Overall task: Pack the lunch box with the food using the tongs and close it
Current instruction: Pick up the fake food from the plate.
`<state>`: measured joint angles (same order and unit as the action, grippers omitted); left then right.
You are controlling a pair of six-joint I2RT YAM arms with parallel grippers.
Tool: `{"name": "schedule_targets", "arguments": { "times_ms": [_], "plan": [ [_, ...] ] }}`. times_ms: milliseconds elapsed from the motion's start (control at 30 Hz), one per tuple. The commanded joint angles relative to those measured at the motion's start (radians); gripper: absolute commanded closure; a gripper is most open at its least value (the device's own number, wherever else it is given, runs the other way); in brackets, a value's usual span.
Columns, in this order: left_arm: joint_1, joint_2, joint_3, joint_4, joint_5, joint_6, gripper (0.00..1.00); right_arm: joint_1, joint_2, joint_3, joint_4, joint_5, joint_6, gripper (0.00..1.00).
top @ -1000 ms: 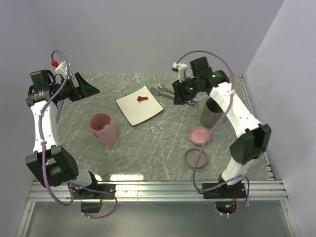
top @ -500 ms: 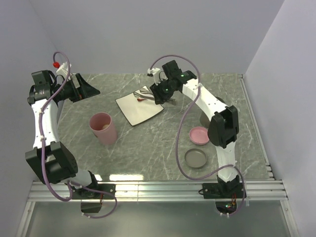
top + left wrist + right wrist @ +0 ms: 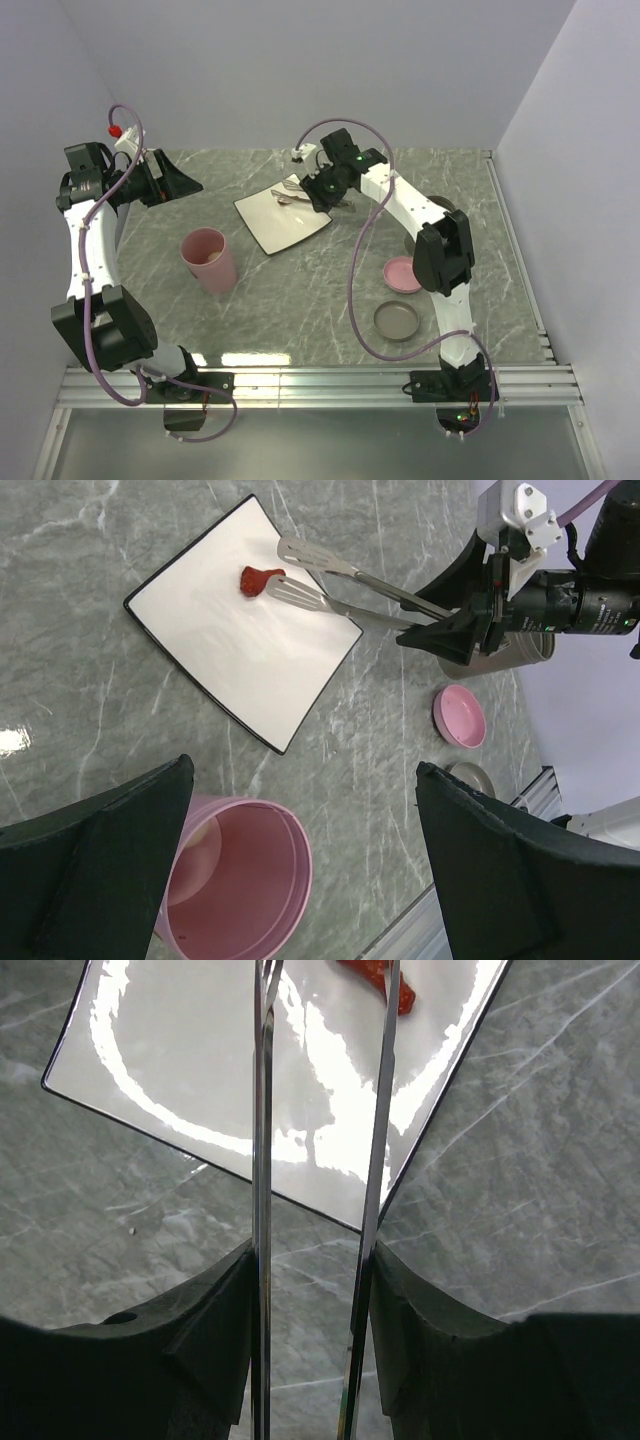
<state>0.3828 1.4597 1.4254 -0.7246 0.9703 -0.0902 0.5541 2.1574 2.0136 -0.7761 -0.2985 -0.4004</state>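
Orange-red food piece (image 3: 258,580) near the far corner of the white plate (image 3: 230,670). Tongs (image 3: 345,585) angled in from the right, tips spread just beside it, probably lining up a pinch. Squeezed partway in the right gripper (image 3: 310,1270), arm extended low and long. Left gripper (image 3: 303,775) spread wide, raised at the surface's far left corner.

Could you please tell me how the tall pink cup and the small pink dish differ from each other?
The pink cup is tall and deep; the pink dish is low and shallow. The pink cup stands left of the white plate, on the left arm's side; the pink dish lies right of it, next to the grey round dish. Both are pink, round and rest on the table.
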Motion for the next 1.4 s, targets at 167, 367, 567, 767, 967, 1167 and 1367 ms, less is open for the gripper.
{"name": "schedule_targets", "arguments": {
  "times_ms": [167,367,567,767,967,1167,1367],
  "plan": [
    [0.002,0.005,0.027,-0.001,0.005,0.027,0.01,0.013,0.044,0.034,0.052,0.019,-0.04,0.48],
    [0.002,0.005,0.023,-0.01,-0.001,0.043,0.01,0.02,0.047,0.011,0.061,0.009,-0.044,0.48],
    [0.004,0.001,0.014,-0.004,-0.002,0.041,0.01,0.021,0.076,0.023,0.07,0.035,-0.046,0.48],
    [0.002,0.008,0.023,-0.009,-0.007,0.046,0.01,0.02,0.116,0.053,0.075,0.071,-0.063,0.49],
    [0.004,0.016,0.024,-0.015,-0.01,0.049,0.01,0.018,0.139,0.062,0.089,0.101,-0.069,0.49],
    [0.002,0.014,0.021,-0.012,-0.016,0.046,0.01,0.017,0.147,0.073,0.084,0.105,-0.069,0.54],
    [0.002,0.011,0.024,-0.015,-0.013,0.046,0.01,0.001,0.142,0.086,0.078,0.131,-0.067,0.54]
  ]
}}
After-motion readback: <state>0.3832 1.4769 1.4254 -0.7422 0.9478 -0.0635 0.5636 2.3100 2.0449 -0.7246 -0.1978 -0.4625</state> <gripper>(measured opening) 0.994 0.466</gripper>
